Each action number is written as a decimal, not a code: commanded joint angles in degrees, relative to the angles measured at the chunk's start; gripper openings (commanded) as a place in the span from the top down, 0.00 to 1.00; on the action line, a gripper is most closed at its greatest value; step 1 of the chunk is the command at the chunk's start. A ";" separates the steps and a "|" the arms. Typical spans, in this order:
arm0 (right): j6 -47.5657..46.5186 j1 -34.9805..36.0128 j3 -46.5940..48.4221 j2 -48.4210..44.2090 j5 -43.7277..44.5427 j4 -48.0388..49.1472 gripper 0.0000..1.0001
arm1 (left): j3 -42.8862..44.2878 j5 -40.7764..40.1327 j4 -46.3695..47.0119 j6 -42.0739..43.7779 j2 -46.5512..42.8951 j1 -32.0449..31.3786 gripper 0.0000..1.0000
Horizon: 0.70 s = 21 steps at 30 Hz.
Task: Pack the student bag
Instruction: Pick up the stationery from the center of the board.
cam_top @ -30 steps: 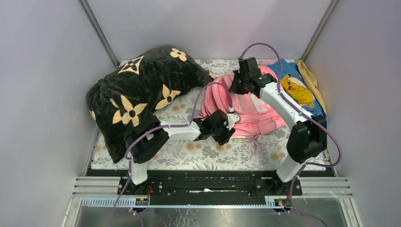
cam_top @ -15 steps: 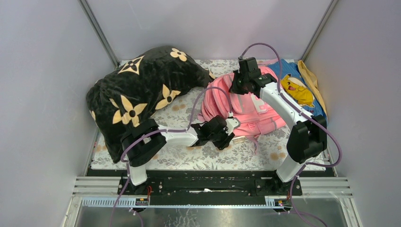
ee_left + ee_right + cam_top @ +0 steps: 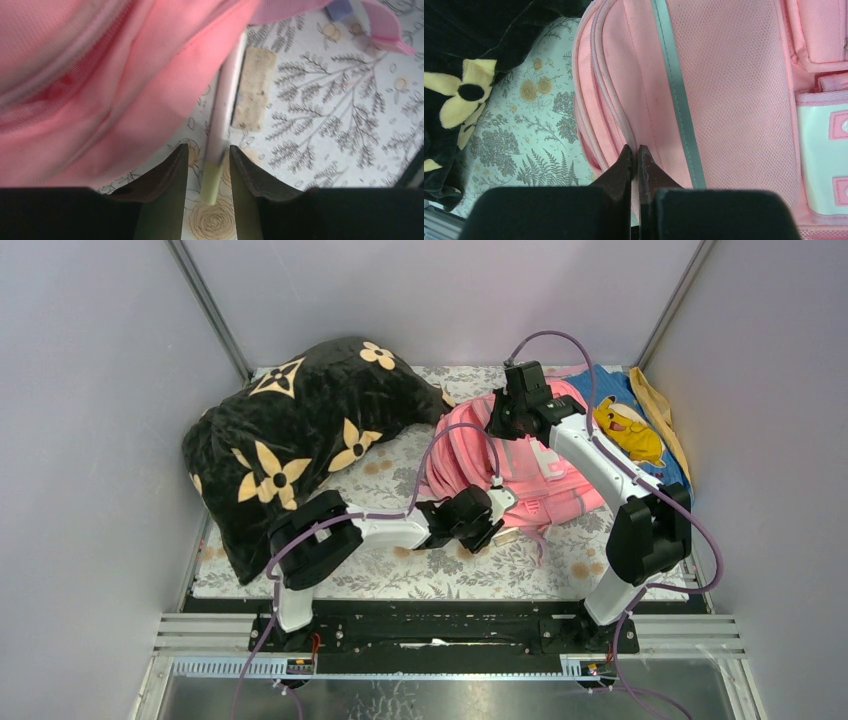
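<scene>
The pink student bag (image 3: 540, 465) lies on the flowered tablecloth at centre right. My right gripper (image 3: 497, 420) is at the bag's far left edge; in the right wrist view (image 3: 634, 147) its jaws are shut, pinching the bag's (image 3: 734, 90) pink fabric along the zip seam. My left gripper (image 3: 497, 525) is low at the bag's near edge. In the left wrist view (image 3: 208, 147) its jaws are open and straddle a pale pink pen with a green end (image 3: 222, 125), which lies on the cloth partly under the bag (image 3: 100, 75).
A tan speckled block (image 3: 254, 87) lies beside the pen. A black pillow with tan flowers (image 3: 290, 440) fills the back left. A blue cloth with a yellow cartoon figure (image 3: 630, 425) lies behind the bag at the right. Grey walls enclose the table.
My left gripper has moved only slightly, at the bag's near edge, and now straddles the pen. The right arm and the bag have not moved.
</scene>
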 commanded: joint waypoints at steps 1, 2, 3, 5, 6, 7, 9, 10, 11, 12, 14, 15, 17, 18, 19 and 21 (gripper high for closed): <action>1.07 0.13 1.40 -2.69 -1.19 1.18 1.00 | 2.34 -7.03 -2.50 0.21 2.74 -1.01 0.58; 1.07 0.13 1.40 -2.69 -1.19 1.26 1.00 | 2.31 -7.77 -2.90 0.57 2.85 -1.21 0.58; 1.07 0.11 1.40 -2.76 -1.19 1.29 1.00 | 2.15 -8.66 -2.97 0.65 2.80 -1.36 0.59; 1.11 0.11 1.40 -2.77 -1.19 1.40 1.00 | 1.48 -9.83 -3.88 0.85 2.64 -1.63 0.62; 1.19 0.04 1.40 -2.77 -1.26 1.45 1.00 | 1.17 -10.45 -4.55 0.85 2.47 -1.81 0.64; 1.16 0.04 1.45 -2.80 -1.27 1.46 1.00 | 0.74 -11.24 -5.14 0.82 2.20 -1.90 0.66; 1.08 0.06 1.55 -2.86 -1.23 1.35 1.00 | -0.38 -11.73 -6.36 0.46 1.14 -2.09 0.71; 0.99 0.05 1.64 -2.85 -1.13 1.18 1.00 | -1.76 -11.79 -6.68 0.03 0.33 -2.14 0.73; 0.91 0.05 1.66 -2.91 -1.04 1.11 1.00 | -2.83 -11.66 -6.81 -0.36 -0.74 -2.18 0.76; 0.83 0.03 1.67 -2.94 -1.01 1.12 1.00 | -4.08 -11.65 -7.04 -0.97 -1.83 -2.19 0.81; 0.81 0.04 1.82 -2.87 -1.01 1.01 1.00 | -6.63 -11.68 -7.29 -2.33 -4.42 -2.19 0.84; 0.85 0.05 1.82 -2.86 -1.09 0.96 1.00 | -7.87 -11.65 -7.55 -3.02 -5.77 -2.20 0.88; 0.97 0.05 1.99 -2.70 -1.26 1.13 1.00 | -9.92 -11.81 -9.05 -4.38 -8.51 -2.19 0.93; 0.98 0.04 2.01 -2.62 -1.35 1.12 1.00 | -10.87 -11.75 -10.12 -4.98 -9.83 -2.21 0.93; 1.05 0.05 2.01 -2.56 -1.37 1.18 1.00 | -11.70 -11.97 -11.26 -5.85 -11.16 -2.20 0.93; 1.06 0.04 2.18 -2.43 -1.45 1.12 1.00 | -13.18 -12.84 -13.90 -8.05 -13.54 -2.19 0.93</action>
